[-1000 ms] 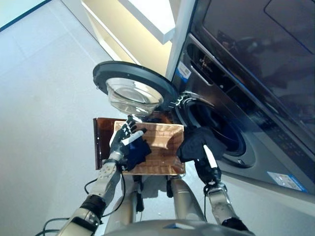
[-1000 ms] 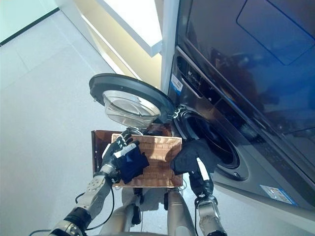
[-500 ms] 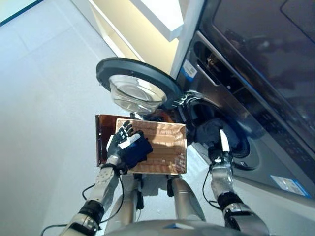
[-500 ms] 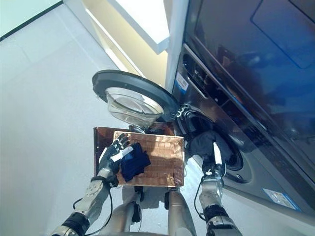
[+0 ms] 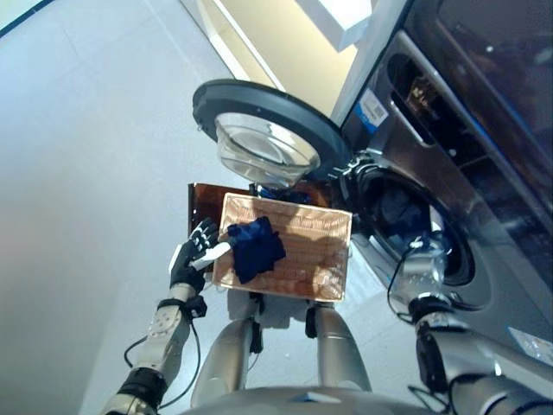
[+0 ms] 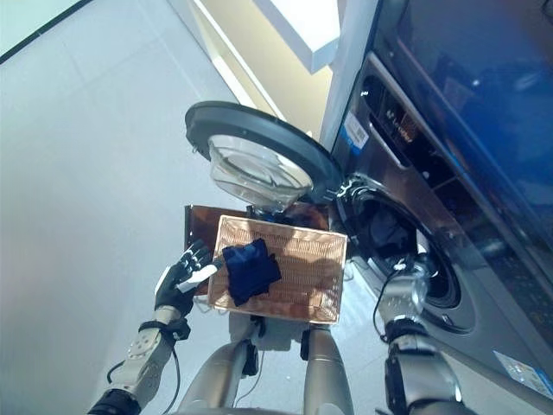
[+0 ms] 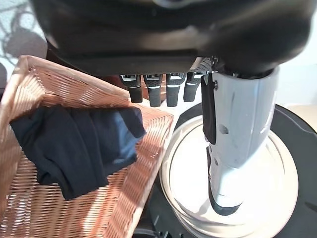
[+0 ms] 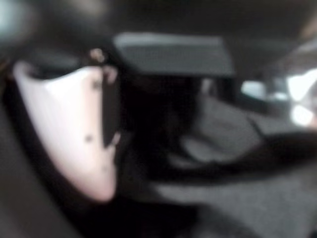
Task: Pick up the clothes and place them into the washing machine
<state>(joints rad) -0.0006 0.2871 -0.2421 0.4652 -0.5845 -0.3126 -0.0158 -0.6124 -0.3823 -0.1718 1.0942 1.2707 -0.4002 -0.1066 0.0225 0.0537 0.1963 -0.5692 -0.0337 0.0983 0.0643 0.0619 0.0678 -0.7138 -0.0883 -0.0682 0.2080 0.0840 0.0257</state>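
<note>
A dark blue garment (image 5: 257, 246) lies crumpled in the left half of the wicker basket (image 5: 324, 259); the left wrist view shows this garment (image 7: 74, 144) too. My left hand (image 5: 194, 259) hovers open just outside the basket's left rim, fingers straight and off the cloth. My right hand (image 5: 425, 251) reaches into the washing machine's drum (image 5: 406, 216), where a dark garment (image 5: 393, 206) shows. Only my right hand's white thumb cover (image 8: 64, 129) against dark cloth (image 8: 208, 148) is seen in the right wrist view, so its grip is unclear.
The round washer door (image 5: 268, 130) stands swung open to the left, its glass bowl hanging over the basket's far edge. A brown board (image 5: 203, 203) lies under the basket. Pale floor (image 5: 86, 173) stretches to the left.
My right hand has carried the dark garment from beside the basket into the drum. My left hand has drawn back off the blue garment to the basket's left rim. The camera has shifted.
</note>
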